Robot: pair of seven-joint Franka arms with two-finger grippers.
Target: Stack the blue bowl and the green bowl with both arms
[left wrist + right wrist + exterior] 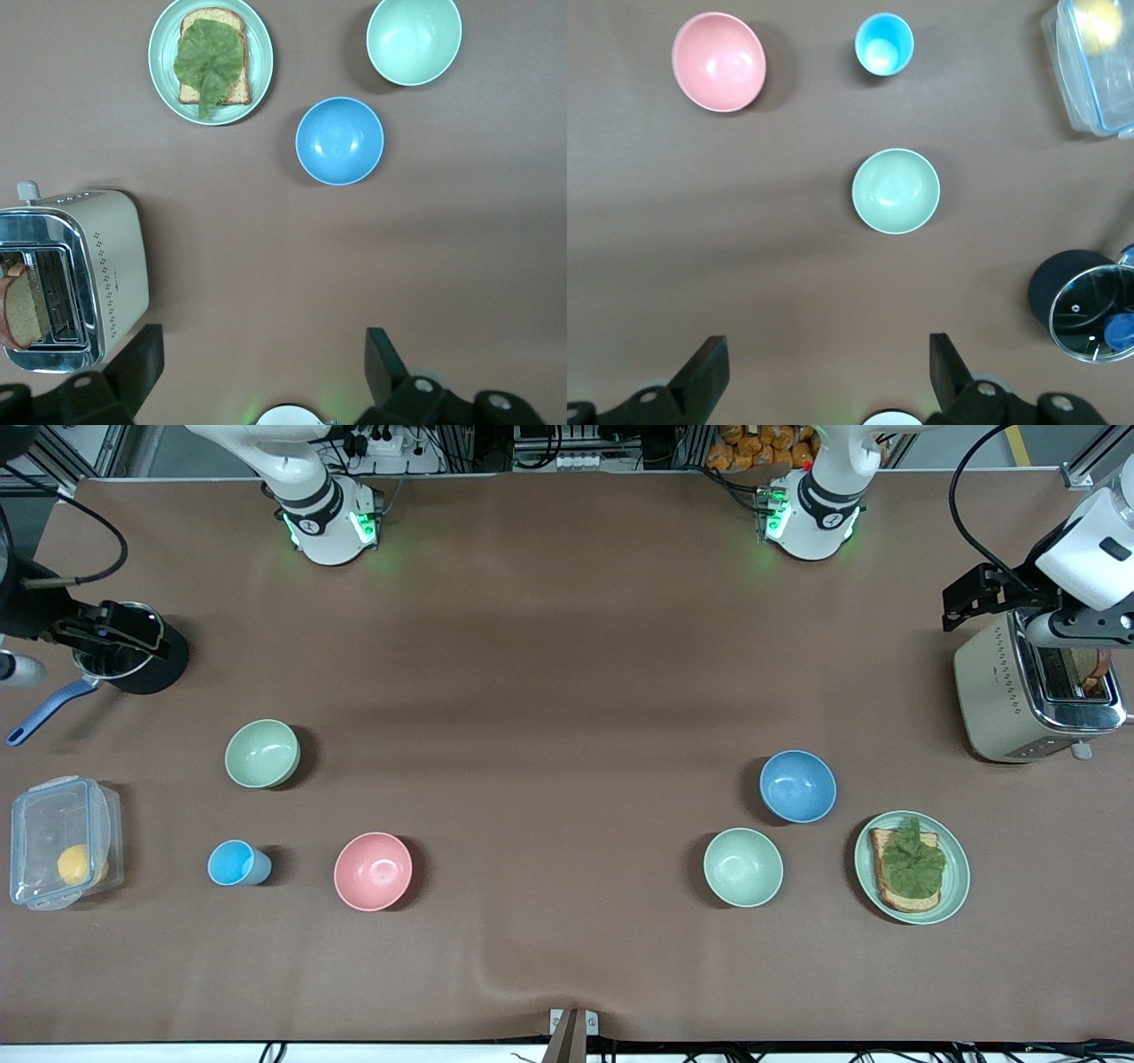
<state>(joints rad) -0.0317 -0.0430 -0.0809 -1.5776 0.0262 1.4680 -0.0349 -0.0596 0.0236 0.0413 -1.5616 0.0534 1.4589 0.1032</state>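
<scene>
Sky-blue and sage-green are well apart at this point; the blue bowl (pixel 797 786) sits toward the left arm's end of the brown surface (pixel 549 691), just beside a paler mint bowl (pixel 742 866) that lies nearer the front camera, while the green bowl (pixel 262 754) rests toward the right arm's end, farther from the camera than the pink bowl (pixel 373 871). Neither bowl is touched, so the task looks to be at its very start; the left pincer (pixel 261 363) hangs high over the toaster (pixel 1036 691) with its jaws spread wide and empty; the right pincer (pixel 828 367) hangs over the pot (pixel 124 657), likewise wide and holding nothing. Next, I judge, each arm must descend to its nearby bowl and take a rim, the right arm first; the left must not mistake the mint bowl for its target.
</scene>
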